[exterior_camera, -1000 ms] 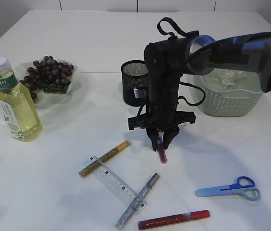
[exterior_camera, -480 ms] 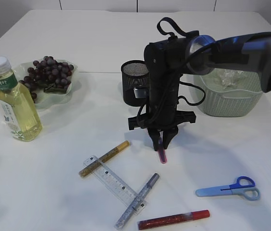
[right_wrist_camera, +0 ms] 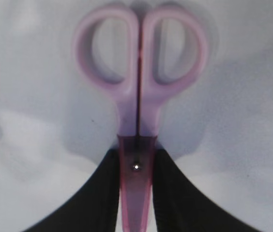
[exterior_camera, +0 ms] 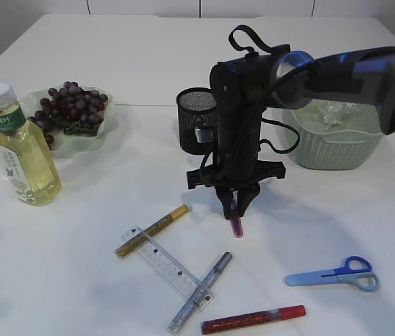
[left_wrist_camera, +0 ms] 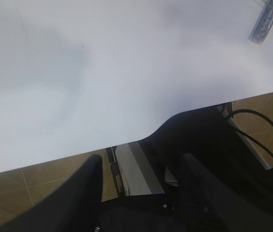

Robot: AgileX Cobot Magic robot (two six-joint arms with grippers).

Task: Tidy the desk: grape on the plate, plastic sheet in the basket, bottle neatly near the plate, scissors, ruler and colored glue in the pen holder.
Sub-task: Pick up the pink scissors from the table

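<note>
Exterior view: the right gripper (exterior_camera: 234,203) hangs over mid-table, jaws clamped on the pink scissors (exterior_camera: 237,222), which lie about flat, blades toward the front edge, just clear of or barely touching the table (exterior_camera: 64,280); contact cannot be confirmed. The pen holder (exterior_camera: 196,117) stands behind and to the left of the gripper, near, with the arm's own body partly in front of it. Judgement: the coming move is a lift, then a short carry back-left over the holder's rim. Open table surrounds the gripper; the ruler (exterior_camera: 166,264) and glue sticks lie nearer the front edge, apart.

Left wrist view: the left gripper (left_wrist_camera: 141,181) sits off the table's near edge, fingers parted, holding nothing. It is the farther arm.

Right wrist view: the scissors' long axis runs at right angles to the gripper, blades pinched at the pivot, loops outward.
</note>
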